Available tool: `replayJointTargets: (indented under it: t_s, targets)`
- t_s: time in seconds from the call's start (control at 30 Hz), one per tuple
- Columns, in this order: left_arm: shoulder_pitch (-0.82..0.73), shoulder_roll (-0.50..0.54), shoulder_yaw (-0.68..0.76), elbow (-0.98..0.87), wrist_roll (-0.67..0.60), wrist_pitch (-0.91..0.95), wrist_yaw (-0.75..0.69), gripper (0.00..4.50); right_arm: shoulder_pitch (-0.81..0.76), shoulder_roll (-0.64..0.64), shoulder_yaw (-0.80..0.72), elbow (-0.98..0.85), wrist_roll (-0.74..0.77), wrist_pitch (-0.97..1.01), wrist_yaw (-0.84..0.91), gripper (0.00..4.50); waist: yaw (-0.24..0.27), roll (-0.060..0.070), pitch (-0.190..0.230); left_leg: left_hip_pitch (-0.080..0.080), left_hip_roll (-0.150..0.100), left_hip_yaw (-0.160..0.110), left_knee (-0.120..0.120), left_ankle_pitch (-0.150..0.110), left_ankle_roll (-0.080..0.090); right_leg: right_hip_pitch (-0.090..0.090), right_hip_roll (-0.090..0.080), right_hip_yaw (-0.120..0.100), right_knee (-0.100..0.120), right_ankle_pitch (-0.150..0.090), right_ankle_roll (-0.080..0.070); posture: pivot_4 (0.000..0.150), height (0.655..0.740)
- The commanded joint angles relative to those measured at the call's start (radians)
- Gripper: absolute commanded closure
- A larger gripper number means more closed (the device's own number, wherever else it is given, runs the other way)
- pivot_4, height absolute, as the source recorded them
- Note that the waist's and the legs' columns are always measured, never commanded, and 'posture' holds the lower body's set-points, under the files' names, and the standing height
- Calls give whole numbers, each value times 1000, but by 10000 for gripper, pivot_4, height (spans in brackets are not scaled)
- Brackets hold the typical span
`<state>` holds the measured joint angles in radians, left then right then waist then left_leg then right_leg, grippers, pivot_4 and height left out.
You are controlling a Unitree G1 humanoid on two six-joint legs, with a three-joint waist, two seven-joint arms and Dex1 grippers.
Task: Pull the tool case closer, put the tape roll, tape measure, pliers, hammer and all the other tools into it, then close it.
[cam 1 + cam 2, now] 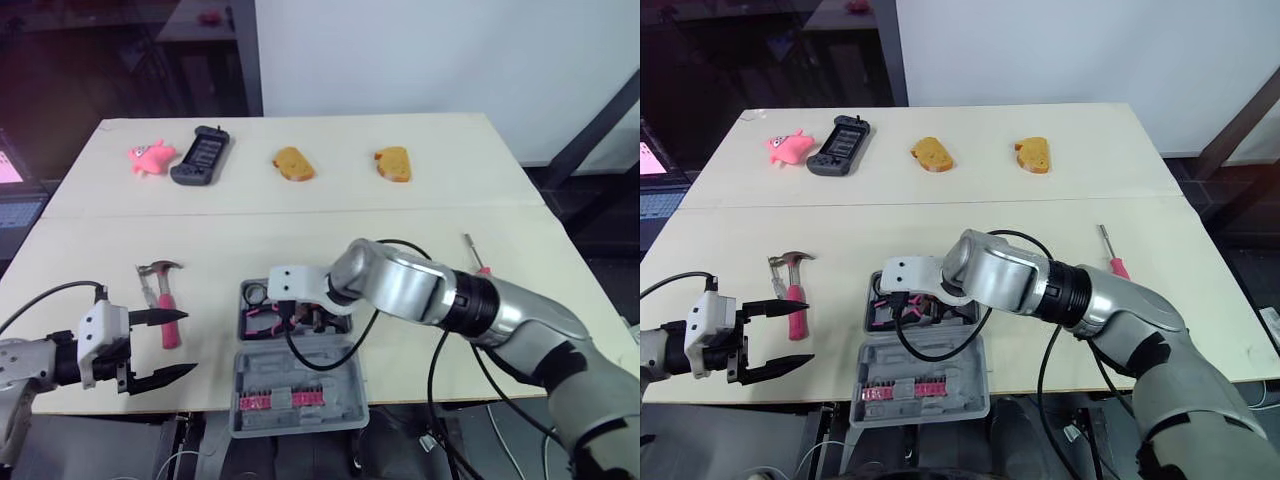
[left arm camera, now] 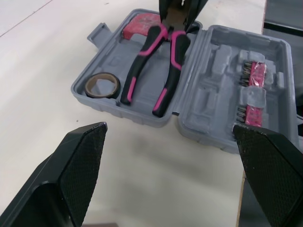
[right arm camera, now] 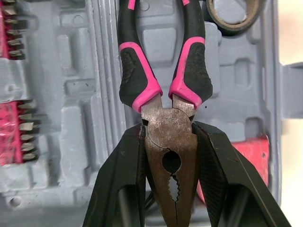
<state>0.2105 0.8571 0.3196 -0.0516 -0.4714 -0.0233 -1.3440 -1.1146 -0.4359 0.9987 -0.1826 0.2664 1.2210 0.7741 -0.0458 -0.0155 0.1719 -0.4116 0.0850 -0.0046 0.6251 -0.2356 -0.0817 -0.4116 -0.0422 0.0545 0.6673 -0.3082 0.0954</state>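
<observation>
The grey tool case [image 1: 340, 362] lies open at the table's front middle, its lid toward me. My right gripper [image 3: 168, 130] is shut on the head of the pink-and-black pliers [image 2: 169, 71], whose handles lie in the case's tray. A tape roll [image 2: 102, 85] sits in the tray beside them, and a red tape measure [image 2: 142, 21] lies by the pliers' head. The pink-handled hammer [image 1: 166, 298] rests on the table left of the case. A red-handled screwdriver [image 1: 475, 256] lies to the right. My left gripper [image 1: 150, 348] hangs open just in front of the hammer.
Pink bit holders [image 1: 285, 400] sit in the lid, which overhangs the table's front edge. Along the far side of the table lie a pink toy [image 1: 150, 157], a black handheld device [image 1: 200, 156] and two pieces of bread [image 1: 293, 163], [image 1: 393, 163].
</observation>
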Motion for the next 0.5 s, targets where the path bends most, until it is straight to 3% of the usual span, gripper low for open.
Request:
replayJointTargets:
  t_s: [0.03, 0.5]
  targets:
    - [0, -3, 9, -25, -15, 4, 8, 0, -12, 31, -10, 24, -36, -41, 13, 35282, 0, 0, 0, 0, 0, 0, 0, 0, 0, 0, 0, 0, 0, 0, 0, 1500, 7400]
    - [-6, -3, 5, -24, -6, 8, 19, 0, 80, 38, -8, 82, -104, -90, 50, 35282, -1, 0, 0, 0, 0, -1, 0, 0, 0, 0, 1, 0, 1, 0, 0, 1500, 7400]
